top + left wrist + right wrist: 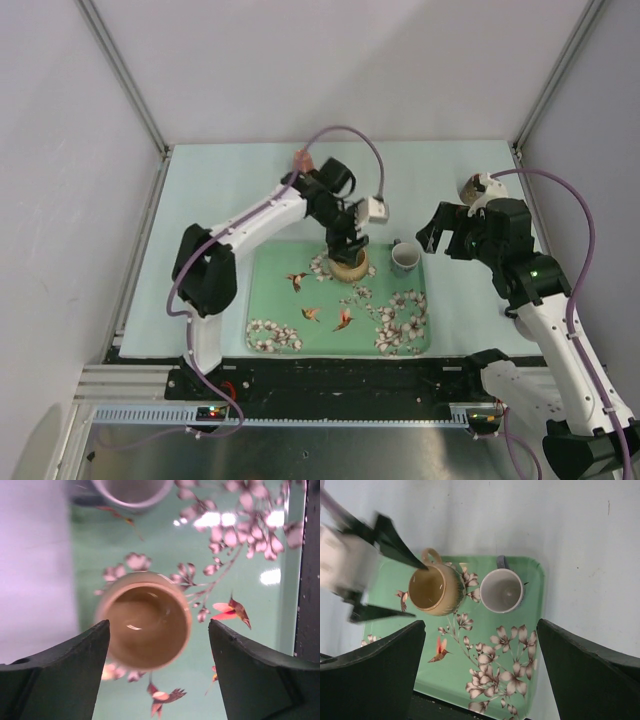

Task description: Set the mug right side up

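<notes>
A tan mug (350,267) stands upright, mouth up, on the green flowered tray (290,315). It shows in the left wrist view (145,620) and the right wrist view (434,589), its handle toward the far side. My left gripper (347,240) is open just above the tan mug, fingers apart on either side and not touching it. A white mug (404,256) stands upright at the tray's far right corner and also shows in the right wrist view (503,590). My right gripper (440,235) is open and empty, to the right of the white mug.
A small round object (475,186) lies on the table behind the right arm. A pink item (301,158) lies at the far side behind the left arm. White walls and metal posts enclose the table on three sides.
</notes>
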Available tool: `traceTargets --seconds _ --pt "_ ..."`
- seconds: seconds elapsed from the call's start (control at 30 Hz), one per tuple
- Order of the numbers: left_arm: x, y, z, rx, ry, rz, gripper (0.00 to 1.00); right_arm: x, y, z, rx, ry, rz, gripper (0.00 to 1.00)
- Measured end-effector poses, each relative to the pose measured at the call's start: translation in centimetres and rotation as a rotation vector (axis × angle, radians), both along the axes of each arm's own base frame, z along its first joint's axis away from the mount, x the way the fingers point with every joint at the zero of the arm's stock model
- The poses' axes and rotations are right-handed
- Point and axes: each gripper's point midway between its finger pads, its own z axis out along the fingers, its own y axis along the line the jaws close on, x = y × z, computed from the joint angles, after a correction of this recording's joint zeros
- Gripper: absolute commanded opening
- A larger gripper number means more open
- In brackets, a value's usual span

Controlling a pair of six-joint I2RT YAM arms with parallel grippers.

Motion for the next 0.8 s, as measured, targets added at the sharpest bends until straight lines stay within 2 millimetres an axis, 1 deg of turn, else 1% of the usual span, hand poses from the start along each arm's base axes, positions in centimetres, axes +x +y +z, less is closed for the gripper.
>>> traceTargets --seconds 0.03,0.07,0.1,0.17,0.2,0.27,0.3,0.33,0.37,0.4,0.43,0.47,0.5,0.53,0.6,0.63,0.7,0.77,0.8 --pt "1.0 -0.4 2.0 -0.05 -0.009 0.031 0.89 0.0 0.0 0.0 0.0 0.001 0.0 0.99" --pt "1.9 0.0 2.9 -0.068 -0.018 0.057 0.9 0.0 0.0 0.0 0.0 0.002 0.0 0.99" --pt "2.7 0.2 4.3 -0.1 -0.025 0.085 0.92 0.1 0.0 -0.1 -0.001 0.004 0.0 0.99" --pt "4.8 0.8 8.0 -0.173 -0.049 0.163 0.91 0.2 0.1 -0.4 -0.003 0.015 -0.001 0.99" --pt "5.6 1.0 9.4 -0.195 -0.059 0.203 0.9 0.3 0.1 -0.6 -0.003 0.023 -0.002 0.99" --pt "8.4 1.8 12.9 -0.239 -0.081 0.345 0.89 0.5 0.2 -1.1 0.0 0.039 -0.007 0.99" --pt "10.2 2.4 14.4 -0.254 -0.098 0.438 0.88 0.6 0.2 -1.4 0.002 0.048 -0.011 0.99" --pt "11.7 2.9 15.2 -0.258 -0.112 0.517 0.87 0.8 0.2 -1.7 0.002 0.057 -0.014 0.99" --pt "13.9 3.8 16.2 -0.262 -0.131 0.64 0.86 0.9 0.3 -1.9 0.003 0.065 -0.017 0.99" --pt "15.6 4.4 16.6 -0.265 -0.145 0.727 0.85 1.0 0.3 -2.0 0.002 0.071 -0.019 0.99" --pt "17.8 5.3 16.6 -0.262 -0.161 0.837 0.85 1.3 0.3 -2.3 0.003 0.078 -0.023 0.99" --pt "20.3 6.4 16.3 -0.254 -0.183 0.959 0.84 1.5 0.4 -2.4 0.006 0.082 -0.026 0.99" --pt "22.0 7.2 15.6 -0.242 -0.199 1.042 0.84 1.8 0.5 -2.6 0.007 0.087 -0.027 0.99" --pt "23.8 8.3 14.4 -0.22 -0.213 1.133 0.84 2.0 0.6 -2.8 0.008 0.092 -0.029 0.99" --pt "26.8 10.3 11.3 -0.159 -0.239 1.283 0.85 2.6 0.8 -3.2 0.008 0.104 -0.03 0.99" --pt "27.8 11.0 9.8 -0.13 -0.247 1.331 0.85 2.9 0.8 -3.4 0.006 0.11 -0.03 0.99" --pt "29.6 12.4 6.1 -0.055 -0.265 1.42 0.85 3.3 1.0 -3.9 0.004 0.12 -0.03 0.99" --pt "30.6 13.1 2.8 0.012 -0.277 1.468 0.86 3.7 1.1 -4.5 -0.001 0.135 -0.03 0.99" --pt "30.9 13.4 1.4 0.04 -0.286 1.485 0.86 3.8 1.1 -4.7 -0.003 0.142 -0.03 0.99"
